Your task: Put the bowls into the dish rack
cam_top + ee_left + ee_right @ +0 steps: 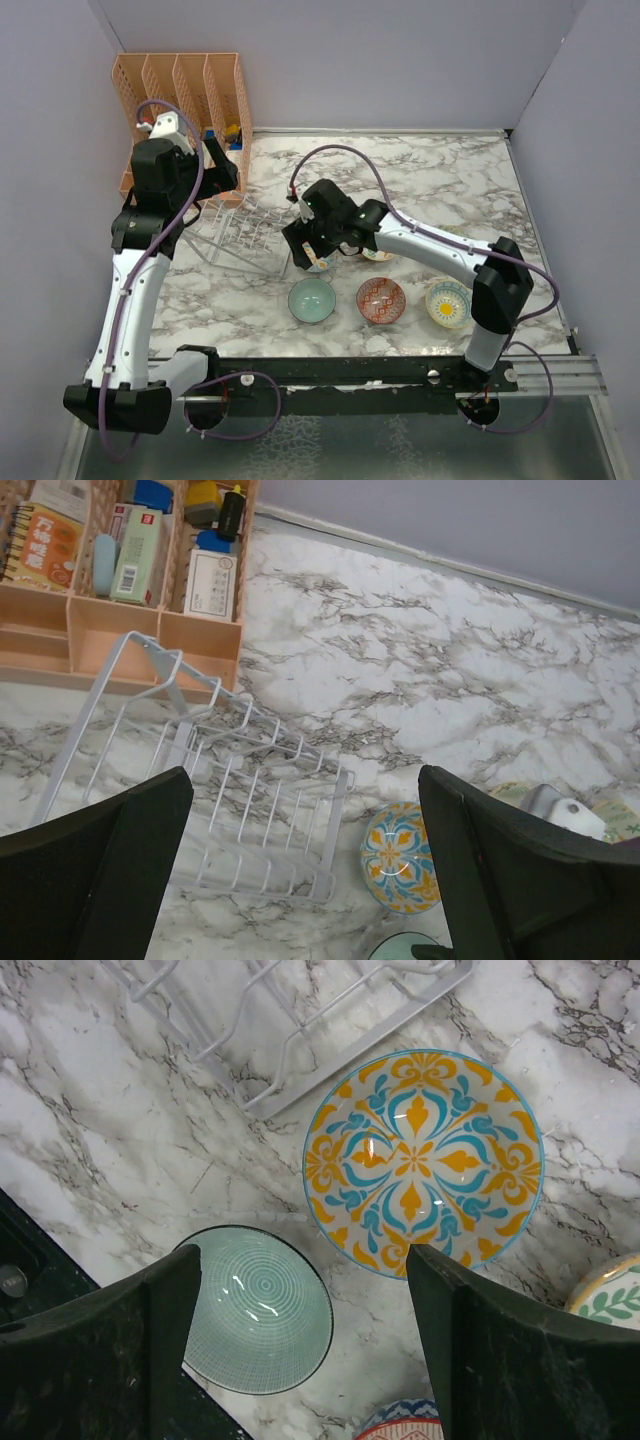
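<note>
The wire dish rack point(240, 238) lies empty at the left middle of the table; it also shows in the left wrist view point(230, 800) and the right wrist view point(330, 1020). The blue-and-orange floral bowl point(424, 1160) sits just right of the rack's end. My right gripper point(305, 250) hovers open above it, over the gap to the teal bowl point(255, 1310). In front stand the teal bowl point(312, 299), the red-patterned bowl point(381, 300) and the yellow-centred bowl point(447, 302). A cream flowered bowl point(378, 254) is partly hidden by the right arm. My left gripper point(220, 168) is open and empty, high above the rack's far end.
The orange slotted organizer point(185, 90) with boxes and stationery stands at the back left, right behind the rack. Grey walls close off the left, back and right. A black rail point(400, 370) runs along the near edge.
</note>
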{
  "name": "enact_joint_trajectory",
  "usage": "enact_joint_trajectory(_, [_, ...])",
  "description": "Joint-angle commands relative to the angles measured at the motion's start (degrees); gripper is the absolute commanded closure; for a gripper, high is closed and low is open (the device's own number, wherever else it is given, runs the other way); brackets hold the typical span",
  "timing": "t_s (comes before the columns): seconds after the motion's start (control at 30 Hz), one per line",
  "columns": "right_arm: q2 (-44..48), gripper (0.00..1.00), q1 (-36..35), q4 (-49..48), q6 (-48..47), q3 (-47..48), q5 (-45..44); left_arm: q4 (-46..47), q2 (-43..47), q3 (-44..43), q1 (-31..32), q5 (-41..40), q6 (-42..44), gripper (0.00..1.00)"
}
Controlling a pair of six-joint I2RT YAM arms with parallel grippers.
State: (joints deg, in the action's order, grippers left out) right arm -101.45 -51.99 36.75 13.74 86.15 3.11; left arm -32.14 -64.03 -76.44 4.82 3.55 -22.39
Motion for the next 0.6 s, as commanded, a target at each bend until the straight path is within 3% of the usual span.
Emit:
enact_joint_trajectory(0.0, [-2.81,0.19,-2.26,0.65,2.03,2.98,-3.8,-5.48,5.13,-0.16,-0.34,-7.05,-2.79,0.02])
enact_joint_trajectory(0.33, [-15.95,0.36,-5.87,7.23,3.81,14.69,-14.08,-7.87,9.22,1.0,2.7,-11.05,-2.77,0.02])
enact_joint_trajectory(0.57, [-19.31,0.5,-5.8,9.24,4.36,18.35,-18.63,-7.66,10.12,2.32,3.08,-11.29,-2.72,0.01])
